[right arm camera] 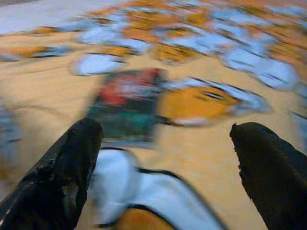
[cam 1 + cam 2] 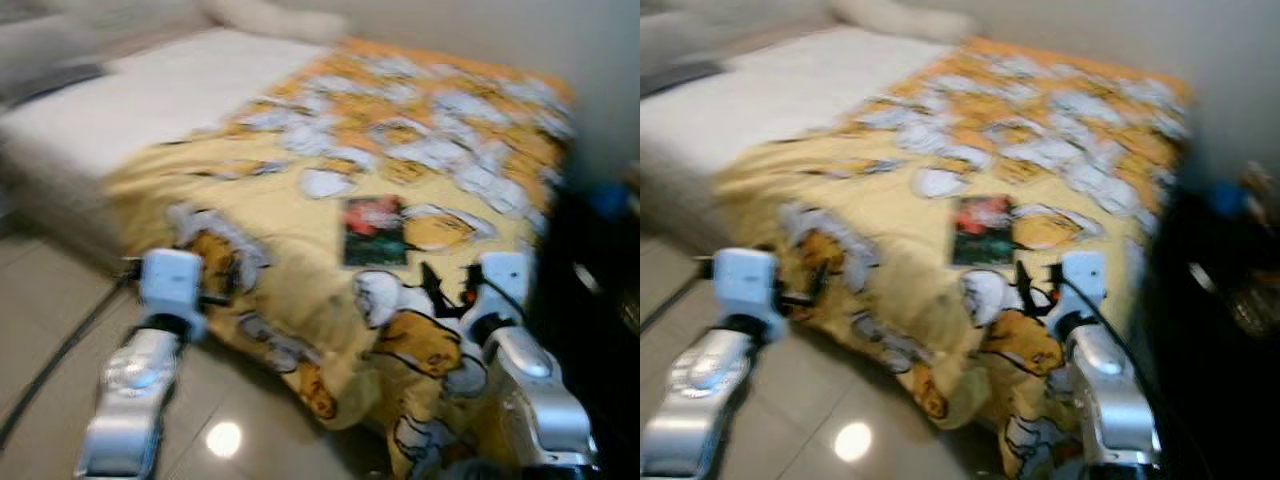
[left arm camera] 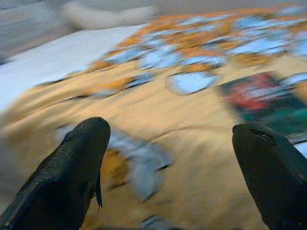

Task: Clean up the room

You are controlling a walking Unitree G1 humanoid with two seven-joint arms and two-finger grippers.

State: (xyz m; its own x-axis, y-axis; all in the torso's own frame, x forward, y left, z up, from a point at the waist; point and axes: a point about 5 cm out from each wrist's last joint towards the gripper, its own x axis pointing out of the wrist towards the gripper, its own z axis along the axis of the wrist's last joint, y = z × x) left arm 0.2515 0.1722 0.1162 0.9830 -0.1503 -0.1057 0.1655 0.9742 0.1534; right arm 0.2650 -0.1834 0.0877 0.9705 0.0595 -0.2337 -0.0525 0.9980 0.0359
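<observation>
A yellow blanket (image 2: pixel 400 170) with a cartoon print covers the near part of a bed with a white sheet (image 2: pixel 170 85). A dark book (image 2: pixel 374 231) with a red and green cover lies flat on the blanket; it shows too as the book (image 1: pixel 125 103) in the right wrist view and the book (image 3: pixel 268 103) in the left wrist view. My right gripper (image 2: pixel 447 280) is open just short of the book, above the blanket's hanging edge. My left gripper (image 2: pixel 205 285) is open at the bed's near left corner. All views are blurred.
A pillow (image 2: pixel 275 18) lies at the head of the bed. Dark furniture (image 2: pixel 600 290) with small objects stands close on the right of the bed. Glossy tiled floor (image 2: pixel 60 300) runs along the left, with a dark cable (image 2: pixel 60 355) across it.
</observation>
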